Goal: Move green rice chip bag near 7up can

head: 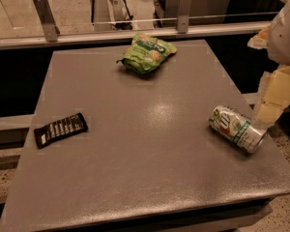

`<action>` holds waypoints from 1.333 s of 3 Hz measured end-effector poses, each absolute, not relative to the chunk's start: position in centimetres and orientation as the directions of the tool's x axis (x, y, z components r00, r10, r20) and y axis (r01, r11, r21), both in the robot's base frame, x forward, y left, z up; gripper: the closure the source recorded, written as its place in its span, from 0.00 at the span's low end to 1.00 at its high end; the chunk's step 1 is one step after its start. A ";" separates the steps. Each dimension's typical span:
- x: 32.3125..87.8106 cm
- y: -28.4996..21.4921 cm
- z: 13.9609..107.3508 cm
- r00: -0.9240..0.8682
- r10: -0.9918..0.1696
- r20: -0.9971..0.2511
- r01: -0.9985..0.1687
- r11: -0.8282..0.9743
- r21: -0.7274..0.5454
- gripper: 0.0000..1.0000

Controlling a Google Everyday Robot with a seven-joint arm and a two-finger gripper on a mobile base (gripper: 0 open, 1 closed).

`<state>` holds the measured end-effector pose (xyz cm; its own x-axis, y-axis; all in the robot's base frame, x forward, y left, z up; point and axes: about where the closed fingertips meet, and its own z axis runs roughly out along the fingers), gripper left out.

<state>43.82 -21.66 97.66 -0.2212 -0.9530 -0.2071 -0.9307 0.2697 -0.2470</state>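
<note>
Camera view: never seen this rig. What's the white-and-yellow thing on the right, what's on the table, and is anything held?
There is one picture only, from a single camera looking down across a flat grey table. Where that camera is mounted is not on record. The white and pale-yellow shape at the right edge is the robot's single arm. It ends in the gripper, the clamp it picks things up with, which hangs off the table's right side, just behind the can. Nothing appears to be held. On the table are a crinkly bright-green rice chip bag at the far middle, a silver-and-green 7up can lying on its side near the right edge, and a flat black wrapper at the left.
</note>
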 end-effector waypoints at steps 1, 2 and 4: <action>43.8 -21.7 97.7 -0.221 -0.953 -0.207 -0.931 0.270 -0.247 0.00; 44.3 -21.2 97.6 -0.208 -0.950 -0.234 -0.929 0.266 -0.255 0.00; 54.2 -15.4 95.1 -0.088 -0.898 -0.431 -0.916 0.243 -0.320 0.00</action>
